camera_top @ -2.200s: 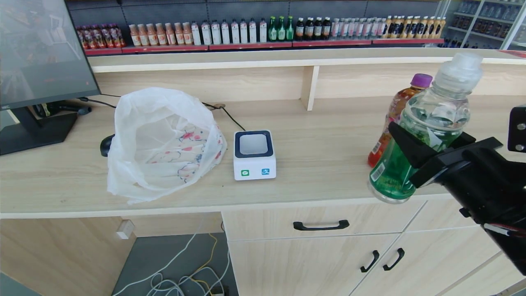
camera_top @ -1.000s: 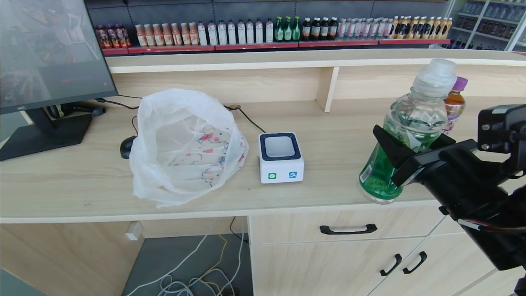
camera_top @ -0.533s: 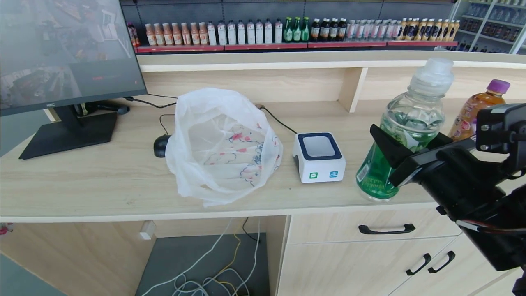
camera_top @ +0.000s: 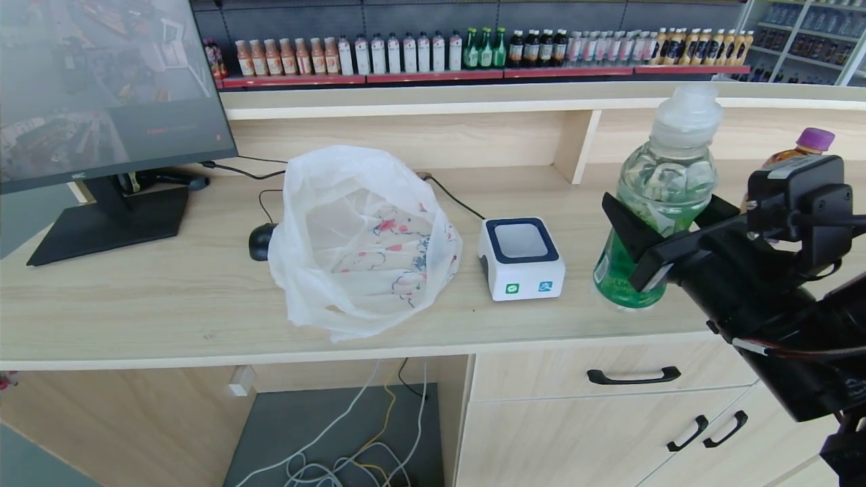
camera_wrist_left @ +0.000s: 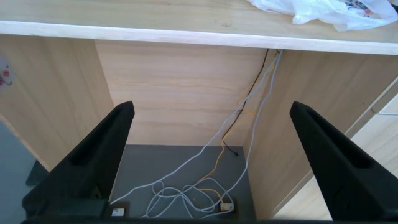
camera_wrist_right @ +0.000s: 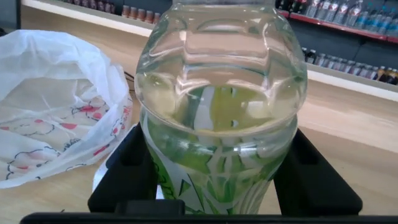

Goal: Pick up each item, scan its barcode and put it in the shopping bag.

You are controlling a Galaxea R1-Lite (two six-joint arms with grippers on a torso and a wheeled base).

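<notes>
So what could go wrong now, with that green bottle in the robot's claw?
The right gripper holds the smooth, round green bottle by its sides; it might slip or twist. The shopping bag is limp and stands beside the scanner, so the bottle could snag its rim or drag it along.

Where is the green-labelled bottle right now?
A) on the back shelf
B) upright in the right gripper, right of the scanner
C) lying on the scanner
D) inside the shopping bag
B: the right gripper grips the bottle upright, to the scanner's right, outside the shopping bag.
</notes>
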